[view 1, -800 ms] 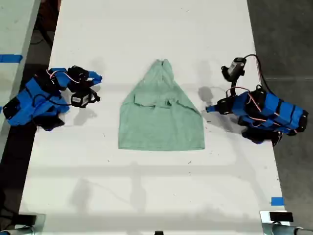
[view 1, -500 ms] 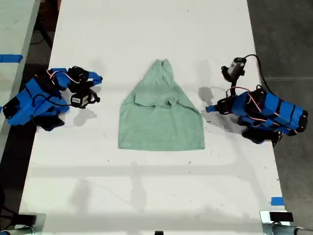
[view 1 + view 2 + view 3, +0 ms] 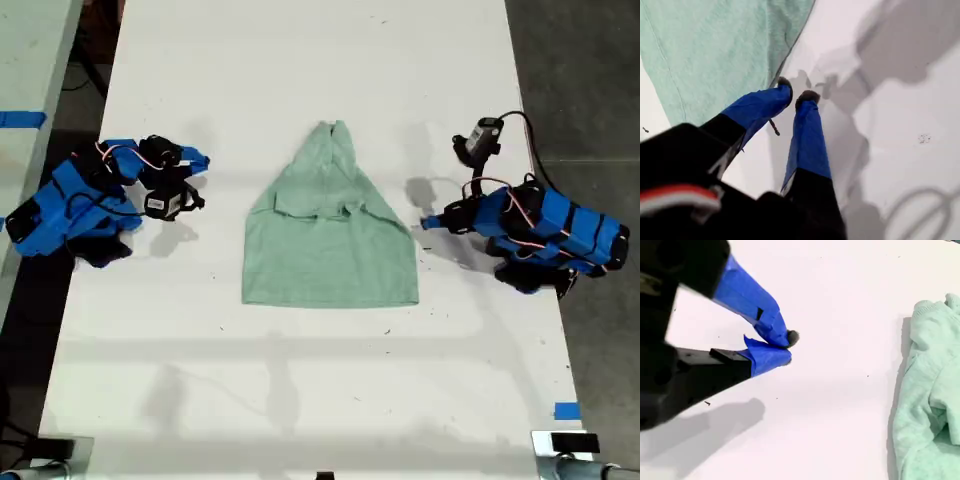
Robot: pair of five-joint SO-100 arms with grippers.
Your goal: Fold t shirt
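Observation:
The pale mint-green t shirt (image 3: 330, 240) lies flat in the middle of the white table (image 3: 330, 60), partly folded and tapering to a narrow top. My first gripper (image 3: 425, 222) rests low at the exterior view's right, just beside the shirt's edge (image 3: 715, 50). Its blue-taped fingers (image 3: 807, 130) stand close together with nothing between them (image 3: 796, 92). My second gripper (image 3: 203, 160) sits at the exterior view's left, well apart from the t shirt (image 3: 930, 390). Its tips (image 3: 786, 347) touch and hold nothing.
Both blue arms lie folded low near the table's long edges. Dark floor (image 3: 590, 80) runs past the table at the exterior view's right. A strip of blue tape (image 3: 566, 410) marks the near corner there. Another pale surface (image 3: 25, 60) stands at the exterior view's left.

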